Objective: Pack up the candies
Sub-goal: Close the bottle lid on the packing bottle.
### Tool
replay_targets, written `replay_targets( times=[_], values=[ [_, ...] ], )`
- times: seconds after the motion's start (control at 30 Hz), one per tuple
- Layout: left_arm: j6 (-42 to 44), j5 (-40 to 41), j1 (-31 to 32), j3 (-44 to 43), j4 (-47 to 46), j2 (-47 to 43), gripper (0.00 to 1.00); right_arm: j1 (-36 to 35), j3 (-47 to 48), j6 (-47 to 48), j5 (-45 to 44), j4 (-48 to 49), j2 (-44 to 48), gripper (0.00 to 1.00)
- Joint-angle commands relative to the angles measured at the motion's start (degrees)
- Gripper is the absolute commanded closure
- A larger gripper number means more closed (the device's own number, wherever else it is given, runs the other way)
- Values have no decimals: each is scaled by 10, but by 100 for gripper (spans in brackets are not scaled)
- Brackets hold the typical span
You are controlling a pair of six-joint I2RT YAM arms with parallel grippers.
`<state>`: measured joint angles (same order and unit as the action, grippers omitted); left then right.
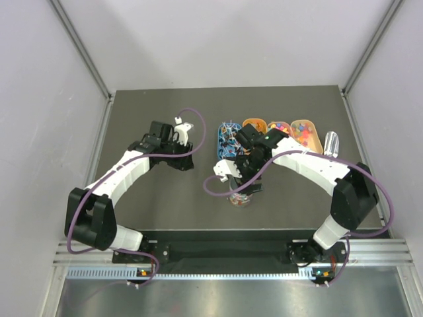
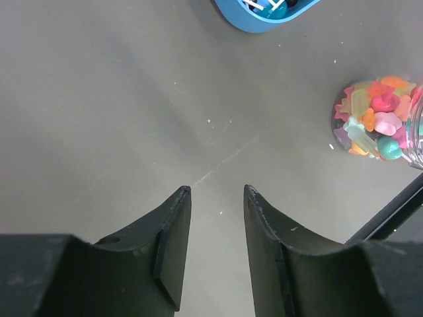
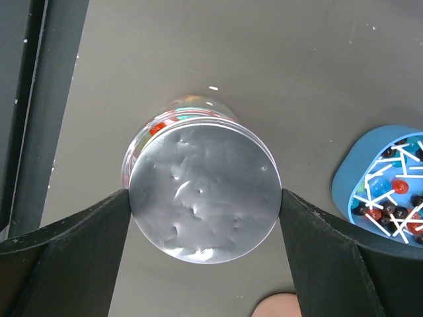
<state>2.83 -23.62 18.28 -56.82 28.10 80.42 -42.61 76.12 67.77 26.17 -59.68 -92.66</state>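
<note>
Candies point(image 2: 373, 119), probably light, slippery mixed-colour sweets, handle best inside the rigid clear round jar point(image 3: 139, 148), its silver lid point(image 3: 201, 185) clamped by the right end effector point(image 3: 205, 195); left end effector point(image 2: 217, 190) half-open, empty.

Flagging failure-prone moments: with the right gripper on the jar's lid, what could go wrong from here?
1. The right gripper holds the silver lid across its full width. The jar, full of candies, could slip or tip if it is lifted.
2. The left gripper is open and off to the side, so nothing steadies the jar.
3. The blue tray sits close by, and a swing might knock it.
</note>
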Motion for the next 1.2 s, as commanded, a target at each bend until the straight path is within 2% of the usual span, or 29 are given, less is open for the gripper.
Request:
replay_targets(
  times=[0.0,0.47,1.17],
  values=[
    [-7,-13,-3,5,-23,-7,58,-12,-7,0,13,-17,13,14],
    [-15,-22,-3,16,-36,-8,58,-15,-2,-11,30,-40,35,14],
    [-17,-25,-3,18,-39,-4,58,-20,-10,-34,9,12,20,14]
  ],
)
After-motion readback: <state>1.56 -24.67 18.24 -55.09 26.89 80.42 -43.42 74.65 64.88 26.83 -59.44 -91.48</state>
